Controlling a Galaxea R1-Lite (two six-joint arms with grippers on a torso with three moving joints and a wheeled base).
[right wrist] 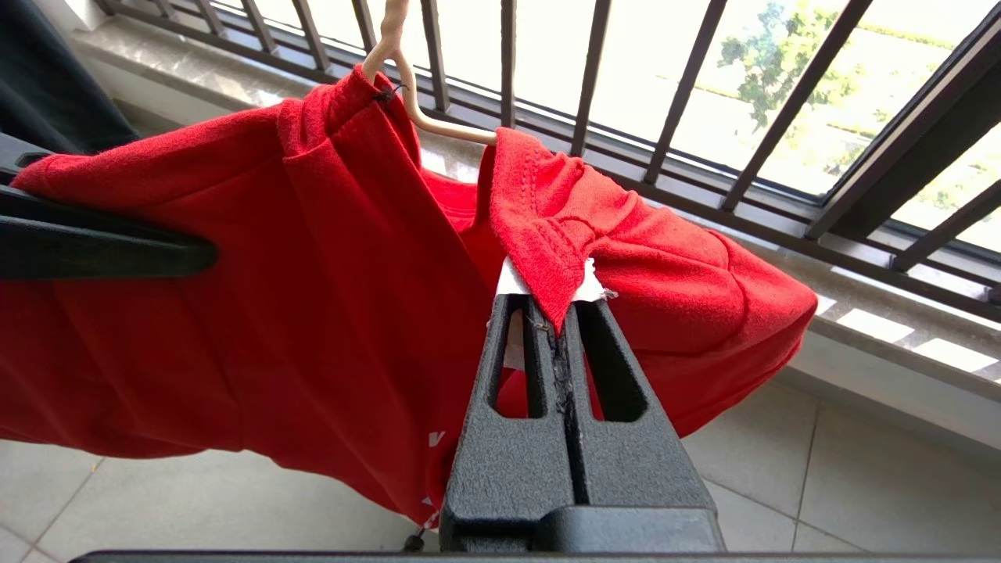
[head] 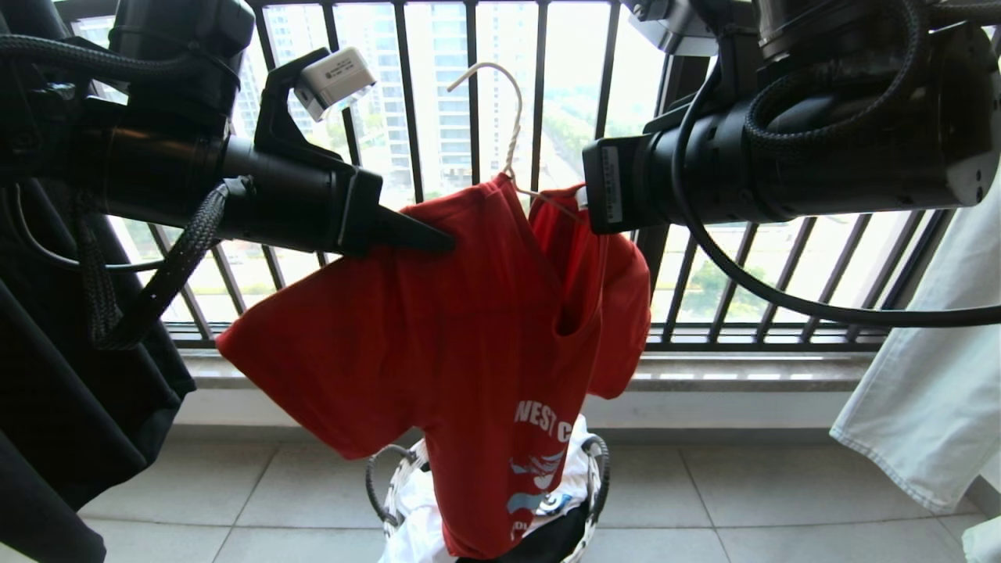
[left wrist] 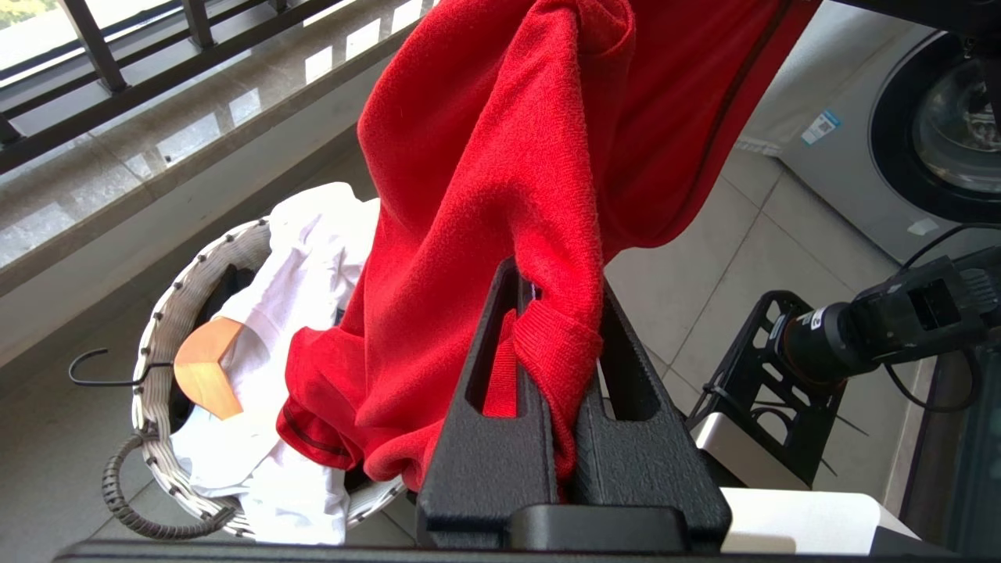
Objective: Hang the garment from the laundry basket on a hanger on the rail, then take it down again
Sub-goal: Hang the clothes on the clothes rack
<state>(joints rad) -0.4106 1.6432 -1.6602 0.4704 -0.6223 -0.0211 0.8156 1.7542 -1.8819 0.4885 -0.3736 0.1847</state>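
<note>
Both grippers, left (head: 438,238) and right (right wrist: 559,313), pinch the red garment (head: 469,328) on its wire hanger (head: 500,117), above pale floor tiles (head: 743,500) and window railing (head: 469,78).

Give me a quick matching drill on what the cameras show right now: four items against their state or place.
Items:
1. red printed T-shirt
2. thin off-white wire hanger
3. small round woven basket
4. left pincer

States:
A. standing on the tiled floor, holding white cloth
B. shut on a fold of red fabric
C. hook sticking up out of the collar
D. held up in the air by both arms

Pairs: 1-D, 2-C, 3-A, 4-B
</note>
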